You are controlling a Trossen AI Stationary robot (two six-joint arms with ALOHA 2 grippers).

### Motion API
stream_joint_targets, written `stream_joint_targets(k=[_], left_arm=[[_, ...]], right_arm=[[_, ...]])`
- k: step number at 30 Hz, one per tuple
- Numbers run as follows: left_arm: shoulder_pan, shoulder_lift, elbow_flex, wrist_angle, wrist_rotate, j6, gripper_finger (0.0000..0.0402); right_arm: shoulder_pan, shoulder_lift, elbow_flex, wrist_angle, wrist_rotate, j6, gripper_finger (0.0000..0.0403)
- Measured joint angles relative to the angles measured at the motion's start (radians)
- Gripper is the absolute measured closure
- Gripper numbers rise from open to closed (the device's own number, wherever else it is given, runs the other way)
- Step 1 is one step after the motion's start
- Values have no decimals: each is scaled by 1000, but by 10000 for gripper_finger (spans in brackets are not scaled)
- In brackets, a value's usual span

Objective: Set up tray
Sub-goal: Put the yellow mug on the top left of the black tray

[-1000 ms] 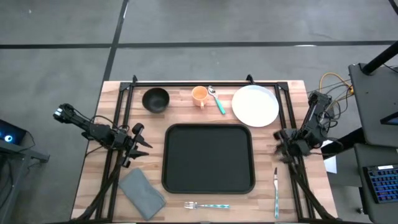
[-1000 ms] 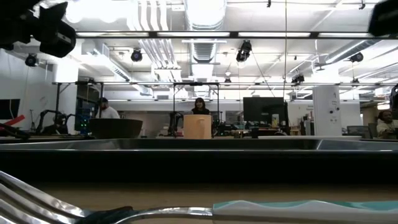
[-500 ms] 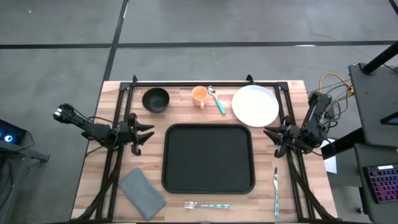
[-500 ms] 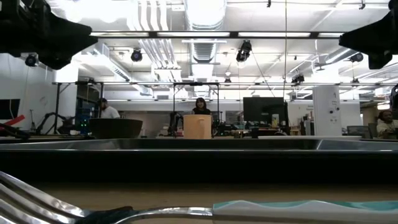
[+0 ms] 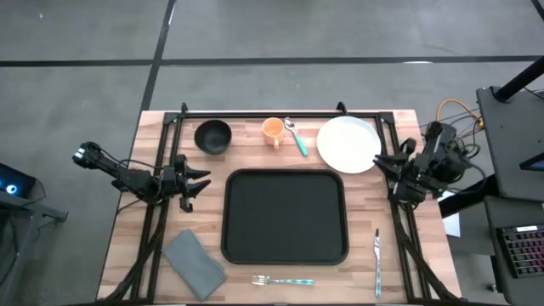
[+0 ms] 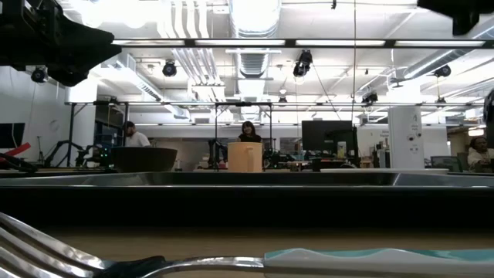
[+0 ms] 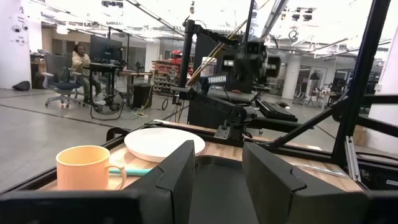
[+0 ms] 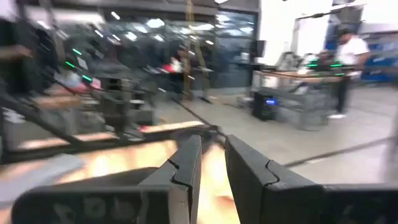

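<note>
Black tray sits dead centre on the wooden table, flat, with nothing in it. Along the far edge there's a dark bowl, an orange cup with a teal-handled spoon right beside it, and a white plate just off the tray's far right corner. Grey folded napkin lies near the tray's near left corner, a fork is just in front of the tray's near edge, and a knife lies off to its right. Left gripper hangs over the table just left of the tray, fingers spread with a clear gap and nothing between them; in its wrist view you see the cup and plate past the fingers. Right gripper is up by the right edge of the plate, fingers only a narrow gap apart, holding nothing. People are visible in the room behind.
</note>
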Motion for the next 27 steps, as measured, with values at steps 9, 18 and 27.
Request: stream_joint_targets(k=[9, 18, 27], left_arm=[[0, 0, 1, 18, 0, -38, 284], [0, 0, 0, 17, 1, -61, 284], [0, 0, 0, 16, 1, -64, 284]], right_arm=[[-33, 359, 371, -1, 160, -183, 339], [-251, 595, 623, -1, 162, -301, 339], [-568, 818, 788, -2, 51, -373, 339]])
